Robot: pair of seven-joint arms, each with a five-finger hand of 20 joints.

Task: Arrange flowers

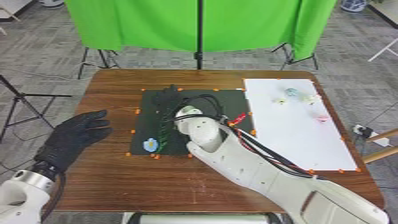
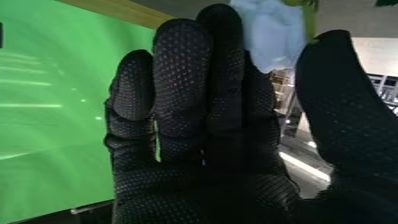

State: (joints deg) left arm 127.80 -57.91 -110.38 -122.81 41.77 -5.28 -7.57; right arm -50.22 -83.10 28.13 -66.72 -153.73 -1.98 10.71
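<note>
In the head view, the right hand (image 1: 166, 97) is over the upper left part of the black mat (image 1: 147, 117), dark against it. A pale blue flower (image 1: 151, 145) shows at the mat's lower left, beside a green stem (image 1: 163, 142). From the right wrist view, a pale blue flower (image 2: 271, 37) with a bit of green stem (image 2: 310, 17) sits between the thumb and the fingertips of the right hand (image 2: 187, 115), pinched there. The left hand (image 1: 75, 137) is over the table's left side, fingers relaxed and holding nothing.
A white board (image 1: 298, 142) on the right bears several flowers, among them a blue one (image 1: 291, 92) and a pink one (image 1: 322, 118). A red thing (image 1: 237, 119) lies beside the right forearm. Orange markers edge both mats.
</note>
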